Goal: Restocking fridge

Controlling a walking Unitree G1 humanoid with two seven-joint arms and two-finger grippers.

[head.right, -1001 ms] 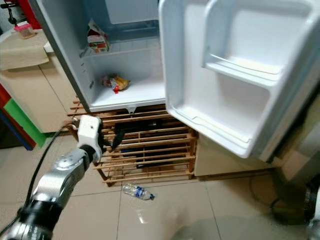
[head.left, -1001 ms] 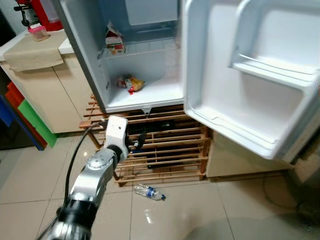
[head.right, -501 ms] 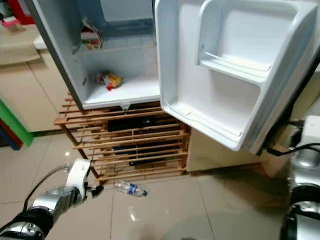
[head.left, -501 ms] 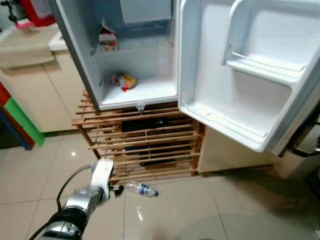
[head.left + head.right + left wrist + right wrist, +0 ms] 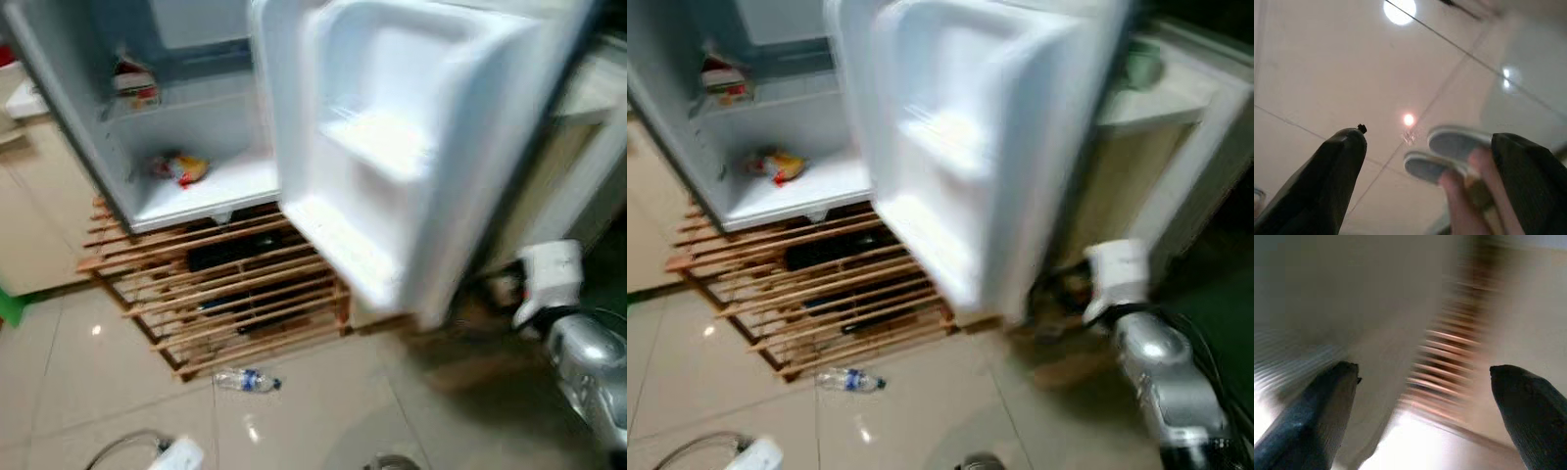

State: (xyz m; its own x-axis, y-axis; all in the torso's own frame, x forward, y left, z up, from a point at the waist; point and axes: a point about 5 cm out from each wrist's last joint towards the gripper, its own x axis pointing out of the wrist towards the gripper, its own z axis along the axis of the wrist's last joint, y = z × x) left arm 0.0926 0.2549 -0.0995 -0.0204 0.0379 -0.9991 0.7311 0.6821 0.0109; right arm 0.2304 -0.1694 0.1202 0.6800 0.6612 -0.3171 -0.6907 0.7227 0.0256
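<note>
Left eye view is showing a clear plastic water bottle with a blue label (image 5: 247, 381) lying on its side on the glossy beige tiled floor (image 5: 323, 421), just in front of the slatted wooden rack (image 5: 225, 294), its long axis running roughly along the rack's front edge. Above the rack the white fridge (image 5: 186, 186) is standing with its smooth moulded door (image 5: 392, 166) swung wide; a yellow-red snack packet (image 5: 178, 168) is sitting on the fridge's bottom shelf. The left gripper (image 5: 1425, 166) is hanging low with its black fingers spread, empty, over floor and a person's grey shoes (image 5: 1449, 152); it looks the nearer arm to the bottle. The right gripper (image 5: 1422, 382), fingers likewise spread, is reaching beside the door, well apart from the bottle.
</note>
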